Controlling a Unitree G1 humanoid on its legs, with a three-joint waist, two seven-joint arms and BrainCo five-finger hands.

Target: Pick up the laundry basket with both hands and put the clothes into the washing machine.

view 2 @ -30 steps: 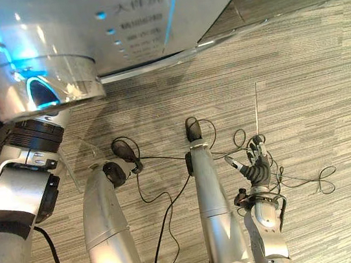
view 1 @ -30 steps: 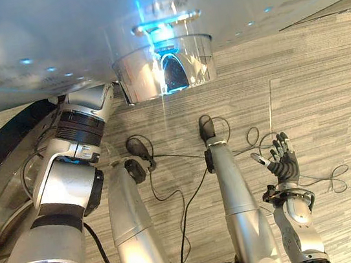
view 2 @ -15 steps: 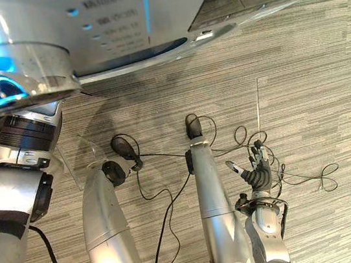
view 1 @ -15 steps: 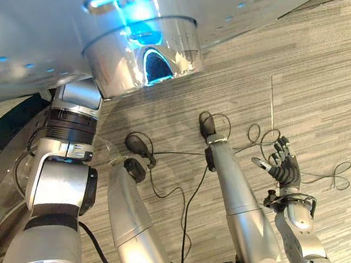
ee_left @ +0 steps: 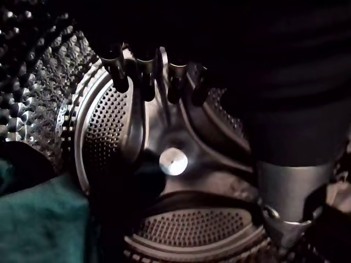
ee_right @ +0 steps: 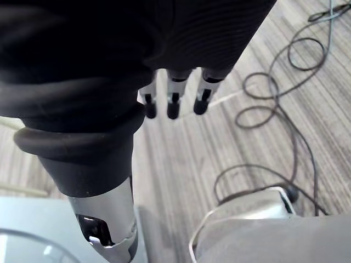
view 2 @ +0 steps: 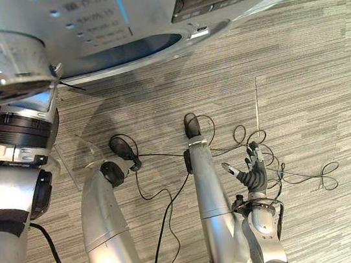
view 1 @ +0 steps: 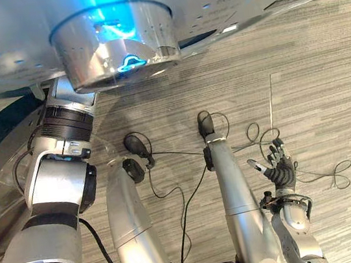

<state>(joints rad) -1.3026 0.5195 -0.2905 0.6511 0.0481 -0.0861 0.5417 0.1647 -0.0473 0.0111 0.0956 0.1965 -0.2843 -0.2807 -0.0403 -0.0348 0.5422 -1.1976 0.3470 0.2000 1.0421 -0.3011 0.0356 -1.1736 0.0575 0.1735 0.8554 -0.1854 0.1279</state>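
Left hand (ee_left: 145, 79), straight-fingered and empty, is inside the washer drum (ee_left: 104, 129) beside green cloth (ee_left: 38, 219), likely to deposit clothes; right hand (view 1: 278, 171) hangs, fingers spread.

green cloth (ee_left: 38, 219) cut off, washing machine (view 1: 18, 36) cropped

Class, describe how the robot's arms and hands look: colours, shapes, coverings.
Both arms are silver-grey, rounded segments; the left arm has black ribbed rings near its wrist. The right hand and left hand have slim silver fingers with dark tips, under dark ribbed covers over back and wrist.
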